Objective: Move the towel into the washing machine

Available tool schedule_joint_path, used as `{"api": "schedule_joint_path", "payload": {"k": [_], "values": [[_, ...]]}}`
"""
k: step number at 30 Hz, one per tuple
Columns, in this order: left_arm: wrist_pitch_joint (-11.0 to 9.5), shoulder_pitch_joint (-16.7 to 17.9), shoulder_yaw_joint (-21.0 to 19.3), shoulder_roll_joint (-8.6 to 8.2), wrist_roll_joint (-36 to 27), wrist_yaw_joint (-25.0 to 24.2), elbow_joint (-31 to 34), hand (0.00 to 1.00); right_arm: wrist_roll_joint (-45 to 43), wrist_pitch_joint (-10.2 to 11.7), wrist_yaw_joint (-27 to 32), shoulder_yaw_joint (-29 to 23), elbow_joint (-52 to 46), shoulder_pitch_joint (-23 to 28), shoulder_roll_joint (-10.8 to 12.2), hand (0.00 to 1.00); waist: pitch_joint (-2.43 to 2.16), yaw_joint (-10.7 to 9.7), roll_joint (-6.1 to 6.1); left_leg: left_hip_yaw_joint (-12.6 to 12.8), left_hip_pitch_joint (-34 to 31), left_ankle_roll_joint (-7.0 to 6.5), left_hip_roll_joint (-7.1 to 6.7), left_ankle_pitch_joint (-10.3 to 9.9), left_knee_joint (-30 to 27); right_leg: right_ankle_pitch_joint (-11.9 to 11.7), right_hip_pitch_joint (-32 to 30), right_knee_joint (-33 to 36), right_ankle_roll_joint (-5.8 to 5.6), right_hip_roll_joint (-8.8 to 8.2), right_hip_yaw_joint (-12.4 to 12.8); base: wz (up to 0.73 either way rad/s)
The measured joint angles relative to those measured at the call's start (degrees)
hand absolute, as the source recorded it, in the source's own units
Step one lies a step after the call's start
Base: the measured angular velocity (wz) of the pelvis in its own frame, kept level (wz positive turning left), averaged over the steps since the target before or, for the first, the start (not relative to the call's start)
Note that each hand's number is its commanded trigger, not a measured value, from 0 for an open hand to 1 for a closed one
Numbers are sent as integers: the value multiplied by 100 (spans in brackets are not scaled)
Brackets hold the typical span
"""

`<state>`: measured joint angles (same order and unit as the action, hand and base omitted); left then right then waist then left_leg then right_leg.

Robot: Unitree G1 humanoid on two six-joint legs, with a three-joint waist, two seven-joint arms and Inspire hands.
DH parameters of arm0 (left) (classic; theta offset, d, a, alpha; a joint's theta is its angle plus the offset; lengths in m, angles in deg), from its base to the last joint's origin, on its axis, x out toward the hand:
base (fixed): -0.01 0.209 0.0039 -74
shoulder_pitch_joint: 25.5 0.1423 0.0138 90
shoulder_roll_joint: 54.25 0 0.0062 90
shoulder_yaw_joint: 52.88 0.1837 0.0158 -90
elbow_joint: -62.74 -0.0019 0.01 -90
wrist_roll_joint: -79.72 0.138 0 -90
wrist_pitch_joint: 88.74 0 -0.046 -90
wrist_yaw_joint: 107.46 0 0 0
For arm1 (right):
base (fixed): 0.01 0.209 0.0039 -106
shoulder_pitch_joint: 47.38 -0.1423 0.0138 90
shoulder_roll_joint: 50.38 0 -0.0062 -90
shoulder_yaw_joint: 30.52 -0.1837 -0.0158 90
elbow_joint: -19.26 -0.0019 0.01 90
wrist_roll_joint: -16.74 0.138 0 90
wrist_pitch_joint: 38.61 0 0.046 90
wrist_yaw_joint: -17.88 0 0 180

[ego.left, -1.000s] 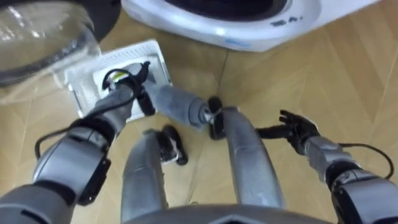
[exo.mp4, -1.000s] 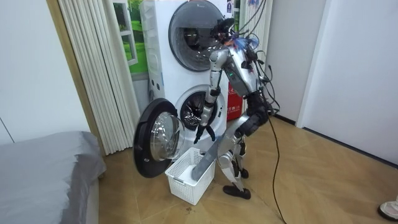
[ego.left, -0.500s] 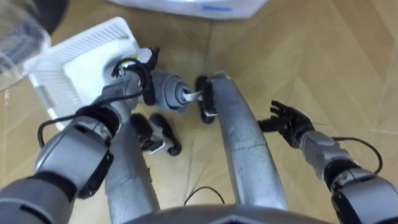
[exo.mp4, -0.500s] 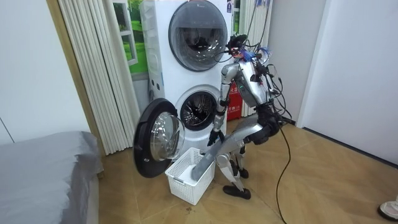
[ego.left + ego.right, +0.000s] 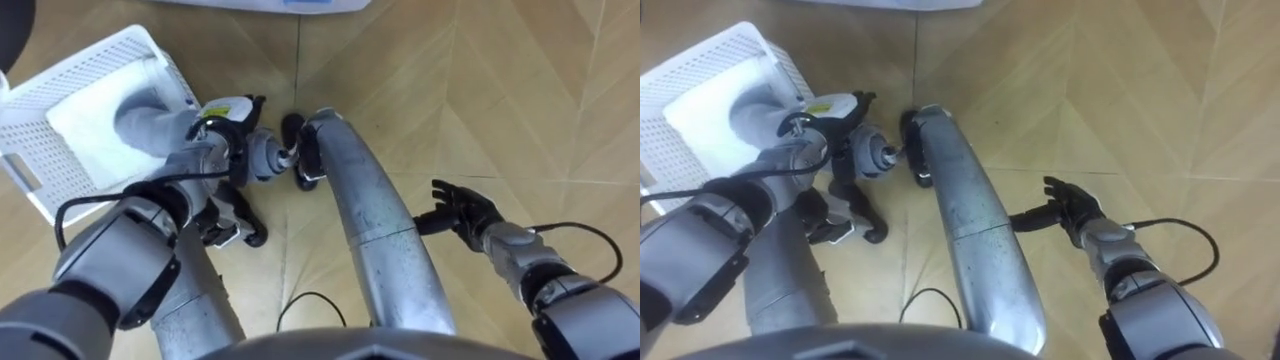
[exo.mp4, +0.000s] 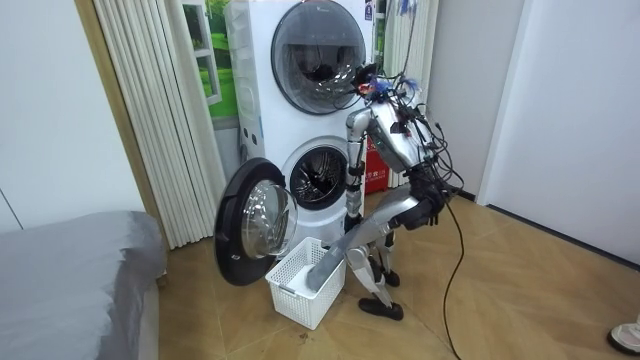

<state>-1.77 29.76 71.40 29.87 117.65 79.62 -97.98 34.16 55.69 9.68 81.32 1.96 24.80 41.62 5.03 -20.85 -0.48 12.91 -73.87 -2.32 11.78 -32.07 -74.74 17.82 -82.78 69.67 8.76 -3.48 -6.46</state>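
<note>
A grey towel (image 5: 150, 125) lies half in a white slotted basket (image 5: 60, 70) on the wood floor and stretches up out of it (image 6: 325, 265). My left hand (image 5: 228, 118) is at the towel's upper end beside the basket, its dark fingers curled on the cloth. My right hand (image 5: 462, 208) hangs open over bare floor at the right, holding nothing. The washing machine (image 6: 320, 180) stands just ahead of the basket with its round door (image 6: 255, 235) swung open toward the room view's left. I stand in a crouch before it with my knees by the basket.
A second machine (image 6: 320, 45) sits stacked on top of the lower one. Pale curtains (image 6: 150, 120) and a grey bed (image 6: 80, 270) are at the room view's left. A red object (image 6: 375, 165) stands behind me by the machines.
I have leaned further forward and bent my knees more, so the eye views now look down at the floor. The left hand stays at the basket on the towel; the right hand has barely moved.
</note>
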Motion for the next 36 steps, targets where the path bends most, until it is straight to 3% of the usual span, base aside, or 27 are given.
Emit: {"api": "schedule_joint_path", "payload": {"k": [4,14,23,27,31,36], "values": [[2,-57,315,-31,-18,-26,5,100,-115,-2,-9,73,-47,-23,2,0,-3,-30,-15,-9,0,-10,-33,-12,15,35,-7,-5,-37,-34,-9,0],[22,-57,539,-7,-12,-383,10,100,-397,-33,-70,64,46,-134,16,0,-5,21,-14,21,294,-45,-70,-23,184,46,274,-143,-77,-62,-6,-1],[-57,188,534,-105,48,-541,-41,100,-342,-45,-58,-26,158,-120,31,0,-15,89,4,98,1165,15,-226,229,1007,-59,1154,-829,-152,-65,-4,1],[-81,302,539,-173,54,-549,-48,100,443,-5,-69,-74,173,-120,56,0,-35,311,118,123,1783,52,-270,416,1590,-206,1806,-1417,-205,-3,-32,-5],[-86,349,513,-185,52,-516,-35,100,1206,118,-122,-73,170,-122,111,0,-37,430,156,222,2323,44,-321,578,2039,-250,2346,-1779,-259,-56,-72,9],[-162,420,281,-199,92,-164,-39,100,1315,183,-117,-60,216,-31,149,0,-30,619,169,222,2927,42,-366,722,2501,-344,2985,-2244,-311,-53,-131,3]]}}
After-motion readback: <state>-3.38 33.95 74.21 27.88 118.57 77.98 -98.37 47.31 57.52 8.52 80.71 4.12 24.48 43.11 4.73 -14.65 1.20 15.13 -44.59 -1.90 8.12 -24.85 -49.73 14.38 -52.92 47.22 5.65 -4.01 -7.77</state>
